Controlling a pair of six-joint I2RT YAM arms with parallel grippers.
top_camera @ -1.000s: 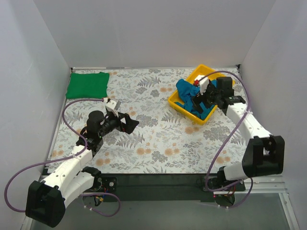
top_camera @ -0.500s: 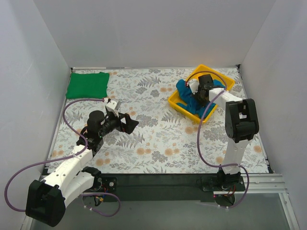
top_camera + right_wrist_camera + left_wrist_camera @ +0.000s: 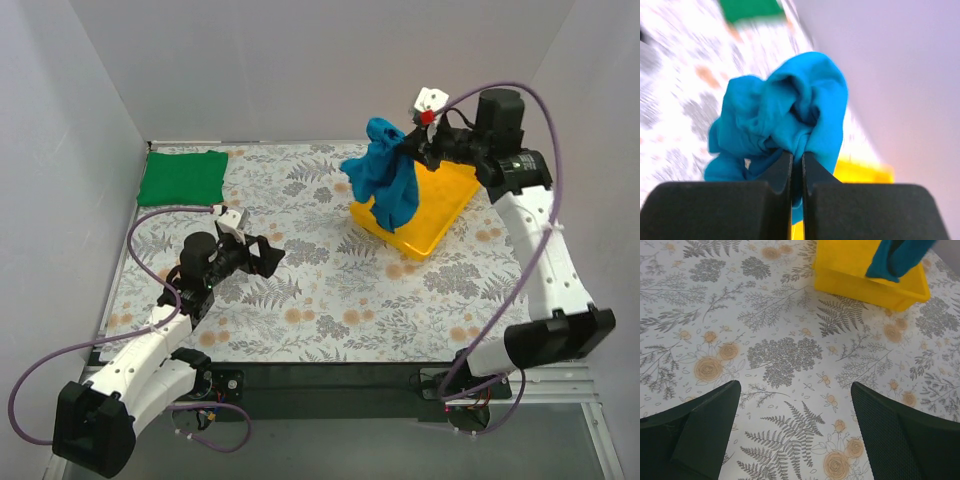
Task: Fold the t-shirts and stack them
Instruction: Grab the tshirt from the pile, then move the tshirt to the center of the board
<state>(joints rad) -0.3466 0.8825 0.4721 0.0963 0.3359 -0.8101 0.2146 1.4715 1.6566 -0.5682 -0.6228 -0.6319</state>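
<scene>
the right gripper was pinched almost fully shut, its two black fingers clamped on a bunched fold of the teal-blue t-shirt. the shirt hung crumpled from that grip, raised above the table. its lower end dangled over the near left part of the yellow plastic tray; whether the cloth touched the tray could not be told. a small white label showed among the folds in the right wrist view. the right arm arched high over the tray from the right side.

the left gripper stood wide open and held nothing. its dark fingers were spread apart above the floral-patterned table and pointed toward the tray, well apart from it.

the bright green t-shirt lay folded as a flat rectangle in the far left corner of the table, well apart from both grippers and from the teal-blue shirt.
</scene>
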